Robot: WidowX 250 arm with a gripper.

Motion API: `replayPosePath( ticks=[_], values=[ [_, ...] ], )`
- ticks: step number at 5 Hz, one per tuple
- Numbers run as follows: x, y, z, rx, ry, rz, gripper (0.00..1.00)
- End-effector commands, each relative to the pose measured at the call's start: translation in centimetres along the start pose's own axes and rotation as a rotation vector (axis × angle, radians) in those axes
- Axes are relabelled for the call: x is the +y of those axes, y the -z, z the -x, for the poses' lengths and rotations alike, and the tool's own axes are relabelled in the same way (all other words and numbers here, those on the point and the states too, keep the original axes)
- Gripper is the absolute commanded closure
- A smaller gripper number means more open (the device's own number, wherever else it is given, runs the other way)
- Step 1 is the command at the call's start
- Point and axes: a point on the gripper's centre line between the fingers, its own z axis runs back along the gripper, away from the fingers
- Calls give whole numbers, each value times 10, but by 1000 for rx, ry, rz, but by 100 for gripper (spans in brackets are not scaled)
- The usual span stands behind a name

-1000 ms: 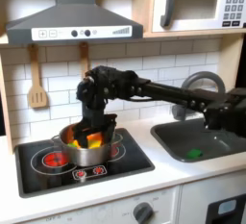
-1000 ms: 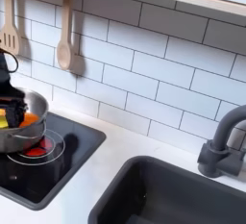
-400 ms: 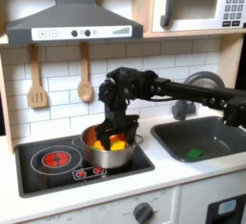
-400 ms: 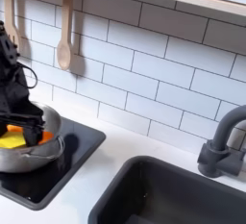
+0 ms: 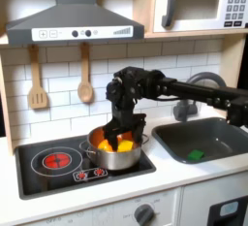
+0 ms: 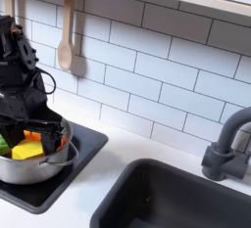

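1 pot (image 5: 114,152), metal w/ yellow + orange pieces inside, sits on right half of the stove (image 5: 48,172), directly under the end effector (image 5: 124,138); in the second exterior view the pot (image 6: 34,159) is at the second exterior view's left edge. Count: 1 pot, 2 wooden utensils (image 5: 38,79) on wall, 1 sink (image 5: 199,141) w/ 1 green bit (image 5: 197,154), 1 faucet (image 6: 227,144), 1 microwave (image 5: 199,4). End effector (image 6: 22,126) reaches down into pot at the rim, fingers fully open.
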Motion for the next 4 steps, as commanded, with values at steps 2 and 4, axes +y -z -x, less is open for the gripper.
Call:
replayPosePath(
  ticks=[2, 4],
  values=[
    [3, -29, -19, -67, -14, 4, 0],
    [-14, -36, -7, -29, 10, 74, 0]
  ],
)
